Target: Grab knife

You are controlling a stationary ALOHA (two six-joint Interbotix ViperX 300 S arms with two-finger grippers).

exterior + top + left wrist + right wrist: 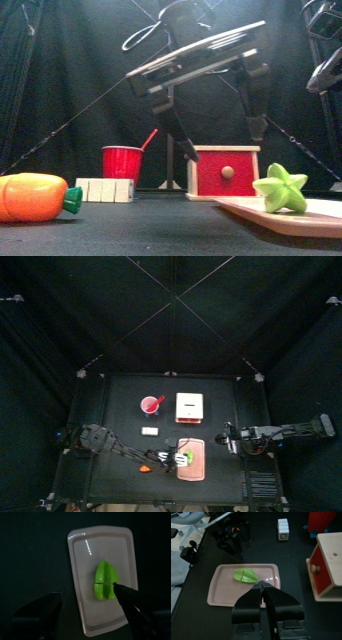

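Knife unseen; black table [127, 406] bears pink tray [224, 587], black curtains [80, 306] around.

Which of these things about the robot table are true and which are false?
1. The green star-shaped toy fruit lies on the pale pink tray. True.
2. The red plastic cup lies tipped over. False: it stands upright.
3. The left gripper is open above the tray. True.
4. The right gripper holds the green fruit. False: its jaws are shut on nothing.
5. The orange toy carrot sits on the tray. False: it lies on the black table, apart from the tray.
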